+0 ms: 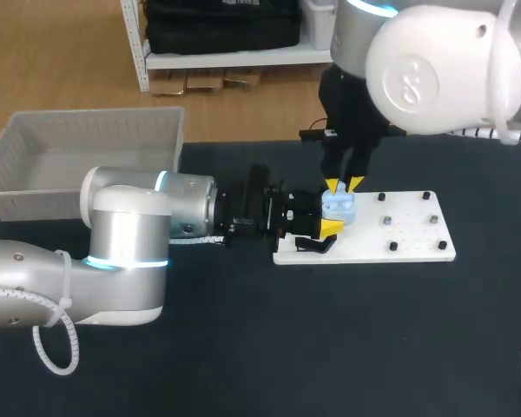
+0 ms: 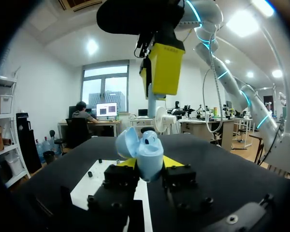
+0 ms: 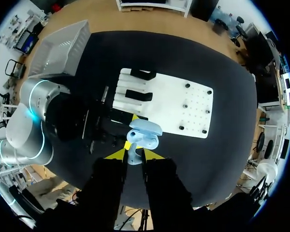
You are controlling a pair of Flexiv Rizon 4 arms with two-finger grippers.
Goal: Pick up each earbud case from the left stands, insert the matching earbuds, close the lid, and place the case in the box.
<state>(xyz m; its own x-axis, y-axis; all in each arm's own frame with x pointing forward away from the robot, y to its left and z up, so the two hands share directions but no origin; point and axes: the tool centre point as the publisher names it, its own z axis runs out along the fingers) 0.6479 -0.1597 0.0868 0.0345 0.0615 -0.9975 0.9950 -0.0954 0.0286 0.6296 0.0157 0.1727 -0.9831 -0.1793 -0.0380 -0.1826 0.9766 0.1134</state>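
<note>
The left gripper [image 2: 149, 163] was clamped on the pale blue earbud case [image 1: 339, 207] from two sides. It held the case with the lid open and facing up, just above the left end of the white board [image 1: 412, 236], most likely to keep the sockets steady and exposed for loading. Directly over it hung the right gripper [image 1: 344, 184], its yellow tips drawn close on a small pale piece, seemingly an earbud [image 3: 132, 157], just short of the open case. That looked like the inserting step, with the lid not yet closed and the case not yet in the box. The raised lid stood at one side of the opening and seemed the main thing the tips could catch on the way down; the left arm's fingers also flanked the case closely. On the board, black holders [image 3: 138, 95] lay at the left end and small pegs [image 1: 393, 247] dotted the right part. The grey box [image 1: 26, 187] sat at the far left, well apart.
</note>
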